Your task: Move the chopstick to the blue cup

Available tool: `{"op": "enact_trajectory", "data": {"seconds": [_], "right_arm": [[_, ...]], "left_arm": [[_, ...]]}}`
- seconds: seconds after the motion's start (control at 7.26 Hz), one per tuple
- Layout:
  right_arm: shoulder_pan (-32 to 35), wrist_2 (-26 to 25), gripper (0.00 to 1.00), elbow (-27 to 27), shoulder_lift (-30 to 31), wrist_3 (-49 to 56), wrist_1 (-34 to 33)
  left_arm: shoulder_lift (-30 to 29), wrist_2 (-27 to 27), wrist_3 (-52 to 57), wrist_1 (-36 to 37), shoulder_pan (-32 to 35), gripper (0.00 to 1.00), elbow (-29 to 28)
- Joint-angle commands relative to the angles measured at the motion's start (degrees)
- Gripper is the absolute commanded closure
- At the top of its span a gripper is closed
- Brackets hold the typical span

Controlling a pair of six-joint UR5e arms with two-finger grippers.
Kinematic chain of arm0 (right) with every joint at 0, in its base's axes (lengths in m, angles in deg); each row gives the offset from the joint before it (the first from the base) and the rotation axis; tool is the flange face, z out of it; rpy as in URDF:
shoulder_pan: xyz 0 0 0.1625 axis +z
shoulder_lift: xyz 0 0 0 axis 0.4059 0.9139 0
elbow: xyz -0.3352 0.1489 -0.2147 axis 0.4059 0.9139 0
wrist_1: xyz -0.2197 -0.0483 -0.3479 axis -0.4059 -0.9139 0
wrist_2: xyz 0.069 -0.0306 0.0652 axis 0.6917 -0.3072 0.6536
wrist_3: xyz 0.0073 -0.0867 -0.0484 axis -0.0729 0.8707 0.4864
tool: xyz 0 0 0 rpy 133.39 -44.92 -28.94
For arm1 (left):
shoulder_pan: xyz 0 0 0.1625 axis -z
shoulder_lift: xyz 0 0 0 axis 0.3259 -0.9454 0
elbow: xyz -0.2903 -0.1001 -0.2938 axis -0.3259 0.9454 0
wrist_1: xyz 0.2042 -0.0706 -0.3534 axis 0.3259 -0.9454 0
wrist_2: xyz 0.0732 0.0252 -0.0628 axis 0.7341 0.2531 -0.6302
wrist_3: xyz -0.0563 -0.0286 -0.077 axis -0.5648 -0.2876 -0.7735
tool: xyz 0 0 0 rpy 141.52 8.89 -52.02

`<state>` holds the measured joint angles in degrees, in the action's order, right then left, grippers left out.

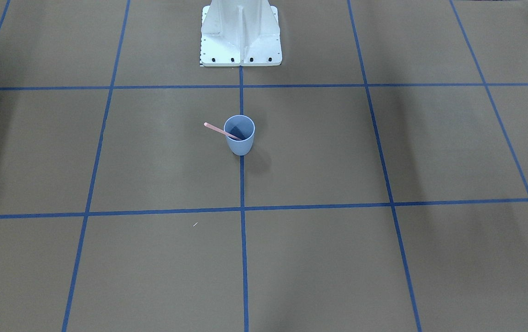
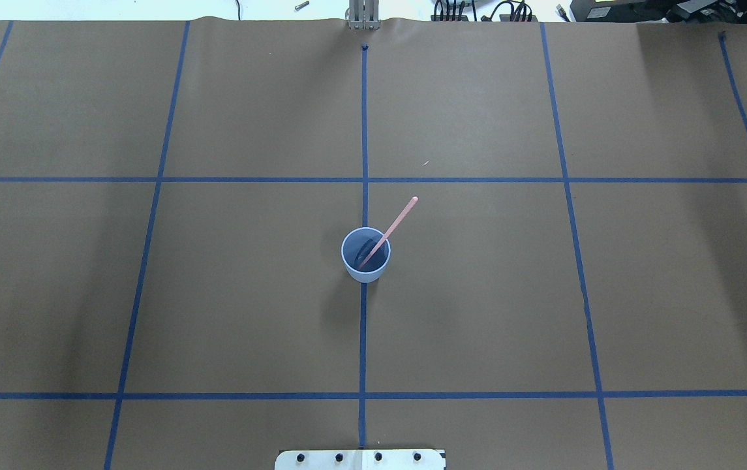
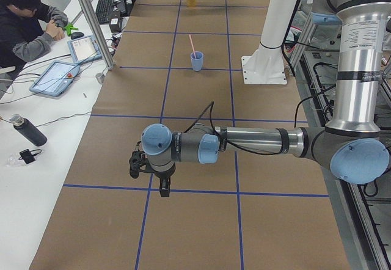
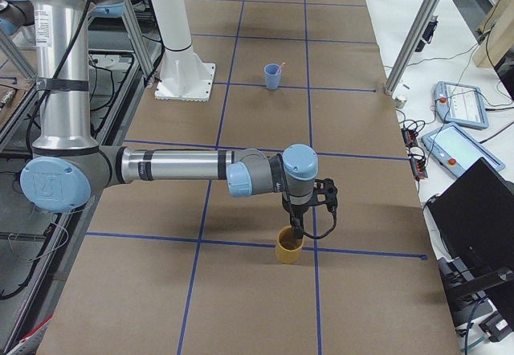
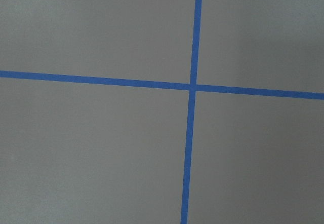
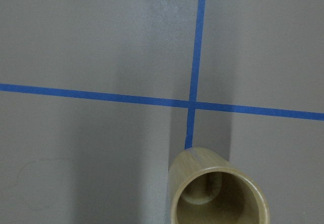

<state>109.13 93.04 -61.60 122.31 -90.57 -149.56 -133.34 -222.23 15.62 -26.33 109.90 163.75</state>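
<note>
Bare taped paper [image 1: 153, 267] lies nearest the front camera; beyond it the chopstick [image 1: 217, 131] already leans in the blue cup [image 1: 240, 136], free end at ten o'clock. Overhead, that end points to one o'clock, with open room all round. It looks light, stiff and slick: pinch the upper shaft. Side views show the left gripper [image 3: 162, 190] above bare paper and the right gripper [image 4: 299, 228] above a tan cup [image 4: 288, 248], both well apart from the blue cup; either claw's spread I cannot tell.

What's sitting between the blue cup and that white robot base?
Nothing: in the front-facing view, only brown table cover and blue tape separate the blue cup and white base.
</note>
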Motion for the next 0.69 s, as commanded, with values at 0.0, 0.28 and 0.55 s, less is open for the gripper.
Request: {"op": "enact_trajectory", "data": {"seconds": [0.0, 0.28, 0.55], "right_arm": [[0.1, -0.7, 0.00, -0.1, 0.1, -0.4, 0.0], [0.1, -0.8, 0.00, 0.1, 0.0, -0.5, 0.0], [0.1, -0.8, 0.00, 0.3, 0.1, -1.8, 0.1]], "left_arm": [[1.1, -0.1, 0.0, 0.0, 0.0, 0.02, 2.2], [2.4, -0.2, 0.0, -0.1, -0.1, 0.02, 3.4], [2.4, -0.2, 0.0, -0.1, -0.1, 0.02, 3.4]]}}
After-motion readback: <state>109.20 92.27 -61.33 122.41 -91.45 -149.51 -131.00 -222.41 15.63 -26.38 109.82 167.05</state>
